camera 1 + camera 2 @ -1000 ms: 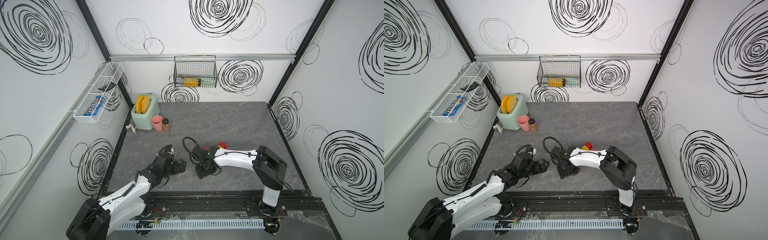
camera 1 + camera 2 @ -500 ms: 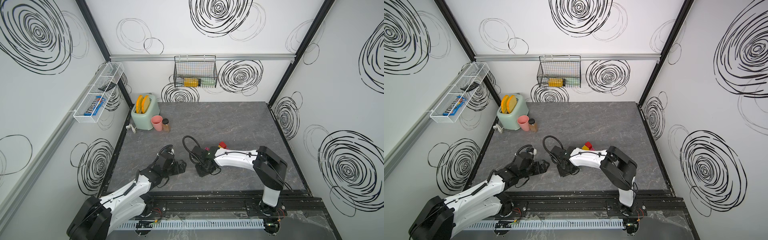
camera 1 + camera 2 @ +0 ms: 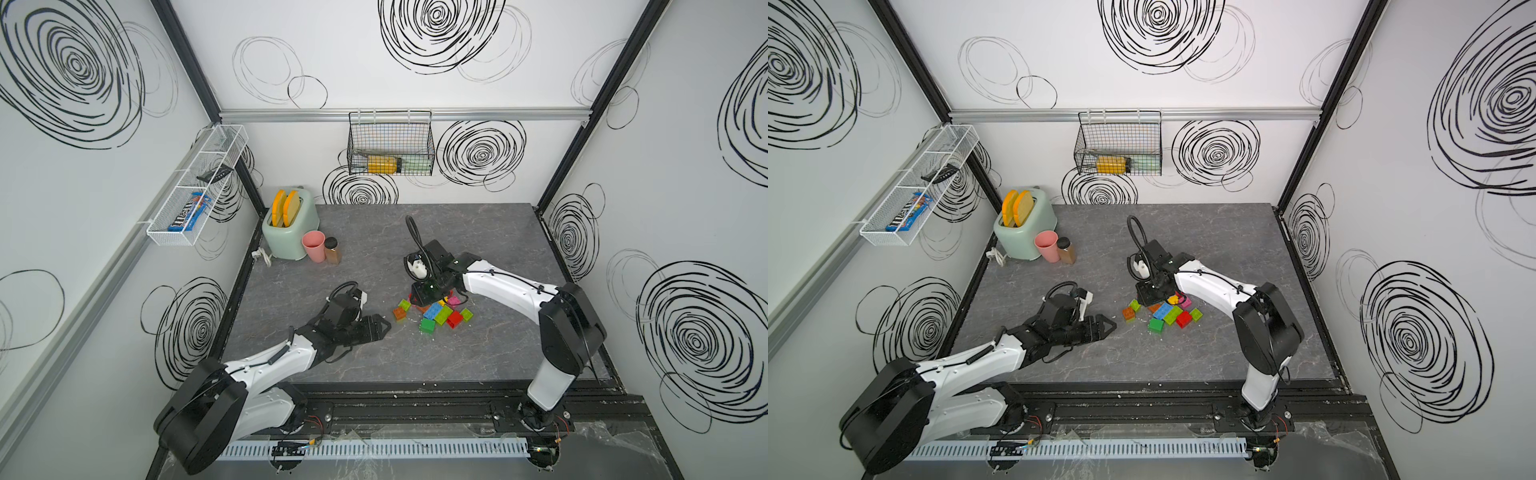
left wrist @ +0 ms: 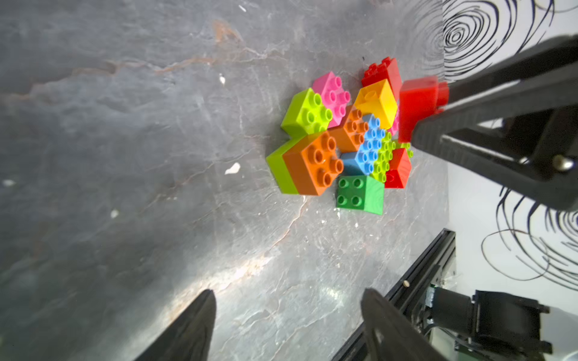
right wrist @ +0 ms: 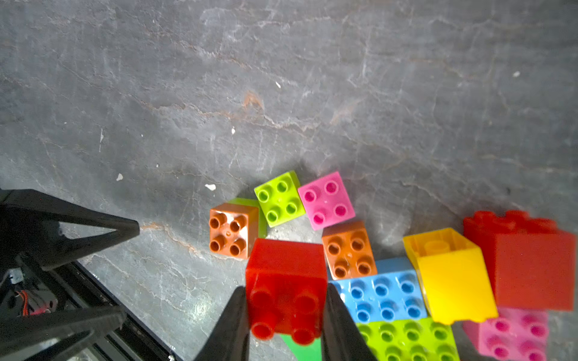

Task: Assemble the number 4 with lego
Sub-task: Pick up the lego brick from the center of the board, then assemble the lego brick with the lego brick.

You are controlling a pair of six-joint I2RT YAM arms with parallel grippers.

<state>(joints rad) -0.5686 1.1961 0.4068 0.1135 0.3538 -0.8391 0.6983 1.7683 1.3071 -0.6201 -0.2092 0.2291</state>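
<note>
— What have you got?
— My right jaws are clamped on a red brick (image 5: 286, 290), its four studs showing, over the edge of the lego (image 3: 436, 311). My left jaws stand apart, empty, near it.
— How does it look?
— Chunky studded pieces clustered on the worktop (image 3: 478, 232): lime, pink, orange and green squares, a longer blue brick (image 5: 381, 293), a yellow brick (image 5: 450, 275) tipped on its side.
</note>
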